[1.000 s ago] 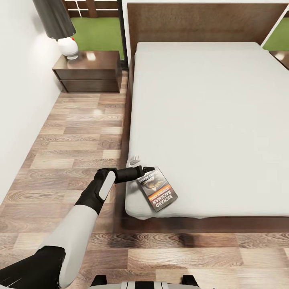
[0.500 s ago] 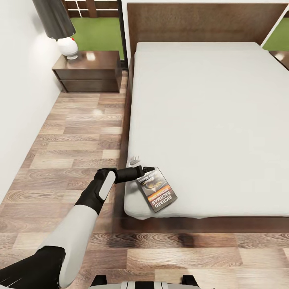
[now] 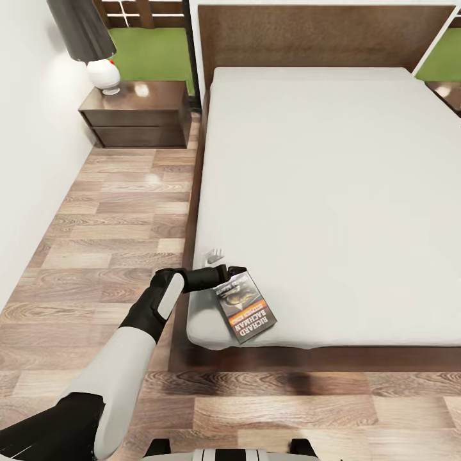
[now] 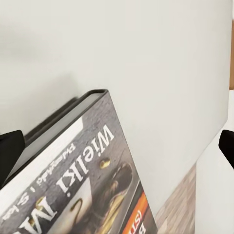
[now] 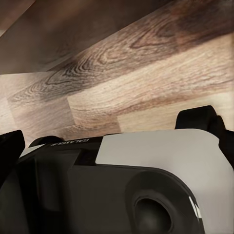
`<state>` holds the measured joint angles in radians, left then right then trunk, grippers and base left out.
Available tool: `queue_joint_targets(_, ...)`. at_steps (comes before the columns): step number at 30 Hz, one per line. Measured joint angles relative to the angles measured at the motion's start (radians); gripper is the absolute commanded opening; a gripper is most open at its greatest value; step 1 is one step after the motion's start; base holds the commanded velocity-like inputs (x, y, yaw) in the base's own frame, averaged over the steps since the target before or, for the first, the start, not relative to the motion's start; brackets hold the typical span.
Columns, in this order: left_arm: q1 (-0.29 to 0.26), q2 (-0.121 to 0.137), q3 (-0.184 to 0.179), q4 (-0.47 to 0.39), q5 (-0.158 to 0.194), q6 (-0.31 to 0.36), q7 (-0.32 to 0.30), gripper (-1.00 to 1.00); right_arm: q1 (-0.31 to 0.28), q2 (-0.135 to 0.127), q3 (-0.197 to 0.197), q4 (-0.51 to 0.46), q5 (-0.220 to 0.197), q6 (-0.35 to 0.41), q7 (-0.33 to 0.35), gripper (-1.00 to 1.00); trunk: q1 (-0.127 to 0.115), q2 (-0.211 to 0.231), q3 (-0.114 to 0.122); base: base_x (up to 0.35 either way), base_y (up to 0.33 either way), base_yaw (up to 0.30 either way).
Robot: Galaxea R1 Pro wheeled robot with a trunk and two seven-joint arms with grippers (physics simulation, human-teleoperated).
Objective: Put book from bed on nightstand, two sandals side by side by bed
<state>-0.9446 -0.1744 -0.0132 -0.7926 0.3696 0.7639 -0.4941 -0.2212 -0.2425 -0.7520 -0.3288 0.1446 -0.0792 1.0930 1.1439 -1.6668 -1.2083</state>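
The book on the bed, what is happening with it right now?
The robot's left gripper is at the near corner of the bed, right at the top edge of the book. The book lies on the mattress near that corner, and in the left wrist view it sits between the fingers, but I cannot tell whether they have closed on it. The nightstand with a lamp stands by the wall, beside the head of the bed.

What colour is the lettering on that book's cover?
White block letters on a dark cover with an orange band; the head view shows it best.
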Motion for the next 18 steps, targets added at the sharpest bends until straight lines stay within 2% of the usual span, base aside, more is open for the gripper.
queue_joint_targets(7,0.0,0.0,0.0,0.001,0.0,0.0,0.0,1.0,0.0,0.0,0.0,-0.001,0.0,0.0,0.0,1.0,0.0,0.0,0.0,-0.003,-0.003,0.0)
queue_joint_targets(12,0.0,0.0,0.0,0.0,0.0,0.0,0.0,1.0,0.0,0.0,0.0,-0.001,0.0,0.0,-0.001,1.0,0.0,0.0,0.0,-0.136,0.0,0.0)
queue_joint_targets(18,0.0,0.0,0.0,0.001,0.0,0.0,0.0,1.0,0.0,0.0,0.0,-0.001,0.0,0.0,0.0,1.0,0.0,0.0,0.0,-0.03,0.0,0.0)
